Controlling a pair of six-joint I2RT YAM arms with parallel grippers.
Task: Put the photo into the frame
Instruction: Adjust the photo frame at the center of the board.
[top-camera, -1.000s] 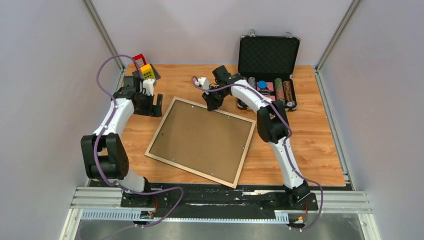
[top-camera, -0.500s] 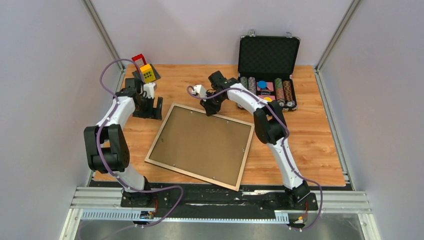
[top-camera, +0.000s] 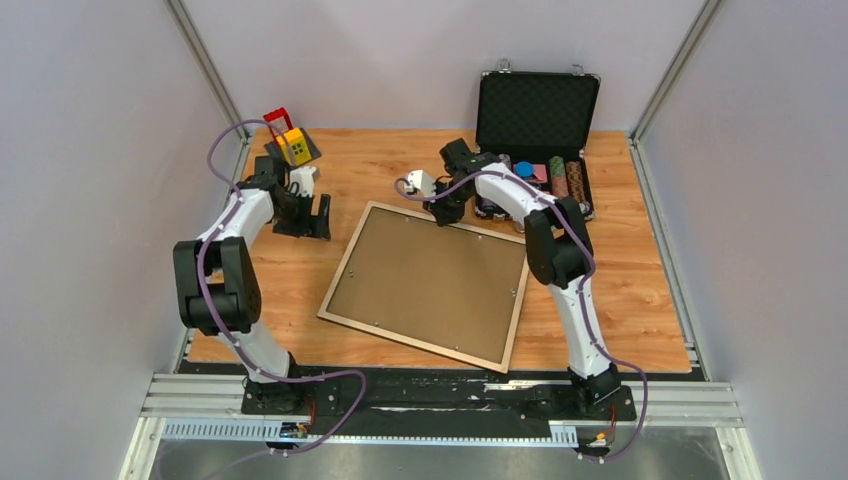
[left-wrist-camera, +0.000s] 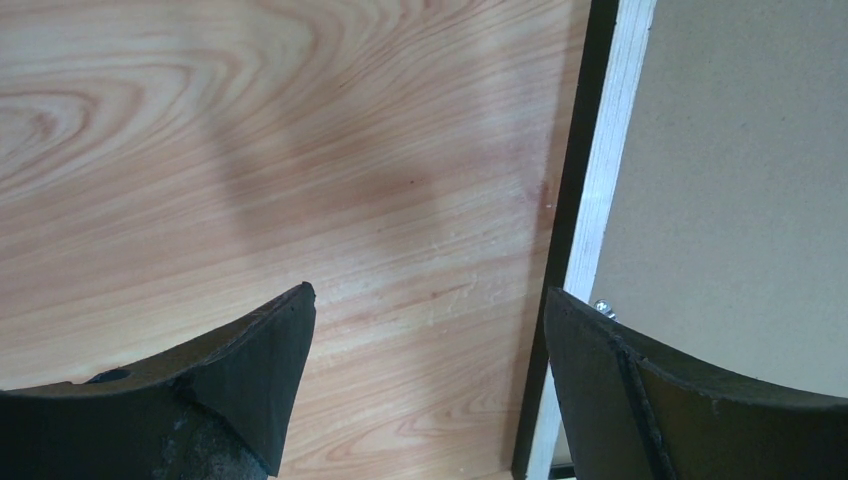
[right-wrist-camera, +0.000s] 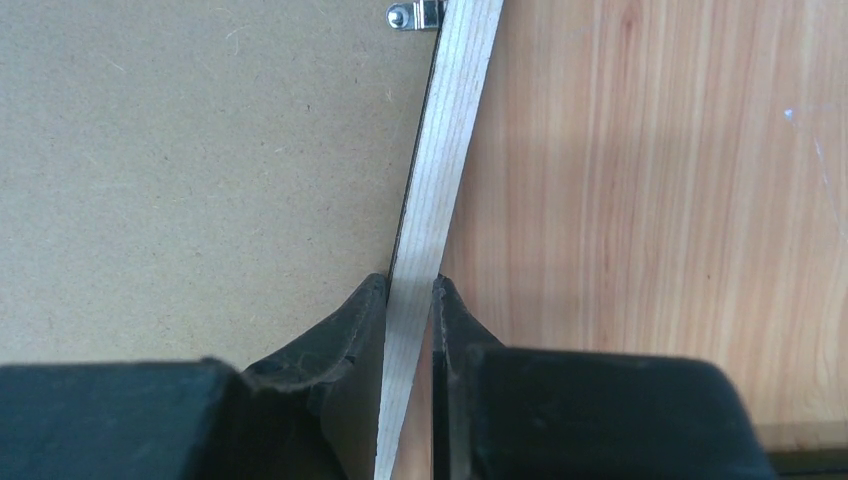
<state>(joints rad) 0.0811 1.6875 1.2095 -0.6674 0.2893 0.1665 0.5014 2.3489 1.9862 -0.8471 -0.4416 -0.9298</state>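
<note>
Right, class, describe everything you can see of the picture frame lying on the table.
The frame is a large rectangle of thin rails, pale wood on top and black along the outer side. It lies flat and askew on the wooden table. A plain brown board fills it, with small metal clips at the rails. The right fingers pinch its far rail. The left fingers stand open above the table, to the left of the frame's left rail; contact cannot be told.

This is a robotics lab test cell: a left arm (top-camera: 235, 225) and a right arm (top-camera: 560, 265), white and black with purple cables, are bolted to an aluminium rail (top-camera: 690, 405) at the near edge of a wood-grain table (top-camera: 630, 300). Plain pale walls (top-camera: 380, 60) and slanted metal posts (top-camera: 203, 62) box the bench in. The only furnishings are practice props — an open black case of chips (top-camera: 537, 105) and a small coloured toy (top-camera: 291, 143).
</note>
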